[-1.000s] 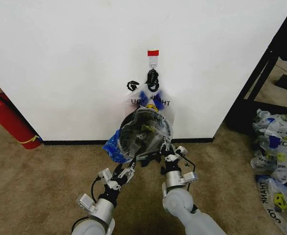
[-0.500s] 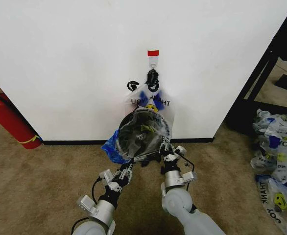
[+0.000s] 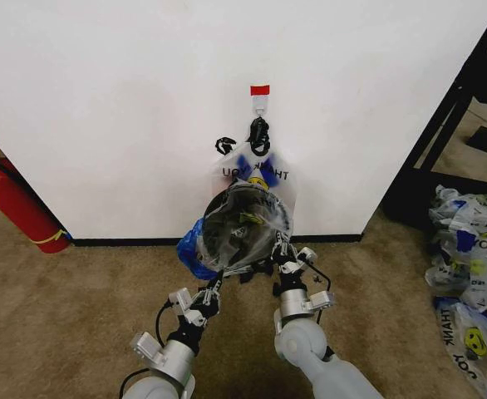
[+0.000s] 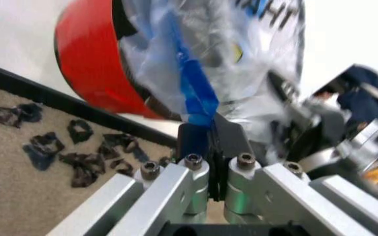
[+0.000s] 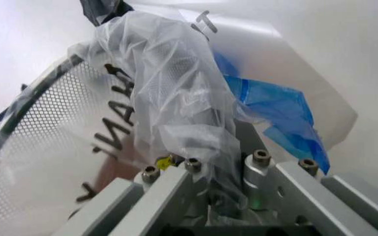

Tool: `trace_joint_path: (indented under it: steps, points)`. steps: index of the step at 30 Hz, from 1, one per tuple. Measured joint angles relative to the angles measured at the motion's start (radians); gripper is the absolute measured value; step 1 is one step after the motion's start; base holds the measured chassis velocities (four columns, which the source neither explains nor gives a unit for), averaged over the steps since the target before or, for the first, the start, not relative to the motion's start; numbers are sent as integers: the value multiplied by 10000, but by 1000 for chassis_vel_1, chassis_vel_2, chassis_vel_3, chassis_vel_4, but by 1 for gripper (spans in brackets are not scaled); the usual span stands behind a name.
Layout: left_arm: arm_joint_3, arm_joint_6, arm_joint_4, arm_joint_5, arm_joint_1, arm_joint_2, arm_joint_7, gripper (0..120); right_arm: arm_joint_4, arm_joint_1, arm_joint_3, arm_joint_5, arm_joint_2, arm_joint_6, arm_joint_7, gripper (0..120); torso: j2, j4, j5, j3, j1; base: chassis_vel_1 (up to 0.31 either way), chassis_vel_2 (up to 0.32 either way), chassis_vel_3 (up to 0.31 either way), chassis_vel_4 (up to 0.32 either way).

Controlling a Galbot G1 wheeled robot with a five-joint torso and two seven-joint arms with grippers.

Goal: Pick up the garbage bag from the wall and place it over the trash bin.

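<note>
The garbage bag [image 3: 248, 218], translucent white with dark print, is stretched over the mouth of the round black mesh trash bin [image 5: 38, 128], which stands against the wall [image 3: 102, 100]. The bin's red base [image 4: 87, 59] is in the left wrist view. My left gripper [image 3: 213, 283] is at the bin's near left side, shut on the bag's blue handle [image 4: 196, 93]. On the near right side my right gripper [image 3: 279, 251] is shut on bunched clear plastic [image 5: 196, 123]. Another printed bag [image 3: 256, 170] hangs from the red-taped hook [image 3: 260, 100] just above.
A red fire extinguisher [image 3: 15, 204] leans at the left of the wall. A heap of same-printed bags [image 3: 472, 266] lies on the carpet at the right, beside a black shelf frame [image 3: 455, 108]. Dark scraps [image 4: 77, 152] litter the floor by the baseboard.
My left gripper has edged slightly back and to the left with the blue handle, and the bag's blue edge sits a little closer to the bin. The right gripper has barely moved.
</note>
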Motion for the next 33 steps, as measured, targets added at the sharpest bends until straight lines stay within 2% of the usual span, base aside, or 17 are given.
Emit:
trace_joint_path:
  steps: [7,14,21,23,25,27,29,33]
  points:
    - [-93,-72,597,1122,-471,23,-538,0,549,-181,-138,326,-144,-232,145,0,0,-1,0,0,0,0,0,0,0]
    - [-321,-158,817,1424,-660,97,-973,0,809,-353,-159,295,-332,-414,133,0,0,-1,-1,0,0,0,0,0,0]
    - [-388,-229,745,1478,-456,227,-855,0,364,-312,-50,-1,-337,-311,-125,0,0,0,1,0,0,0,0,0,0]
    - [-396,-361,873,1989,-378,293,-717,8,126,-237,14,-141,-287,-204,-245,0,0,0,1,0,0,0,0,0,0]
    - [-395,-405,924,2140,-373,305,-700,10,89,-223,24,-160,-279,-189,-264,0,0,0,1,0,0,0,0,0,0]
    - [-410,-707,1353,3259,-383,425,-703,23,-82,-145,83,-239,-270,-141,-362,0,0,0,0,0,0,0,0,0,0]
    - [-421,-831,1637,3908,-417,531,-759,30,-101,-116,105,-240,-284,-136,-379,0,0,-1,-1,0,0,0,0,0,0]
    - [-463,-986,1994,4614,-485,659,-773,43,-98,-85,116,-219,-288,-137,-379,0,0,0,0,0,0,0,0,0,0]
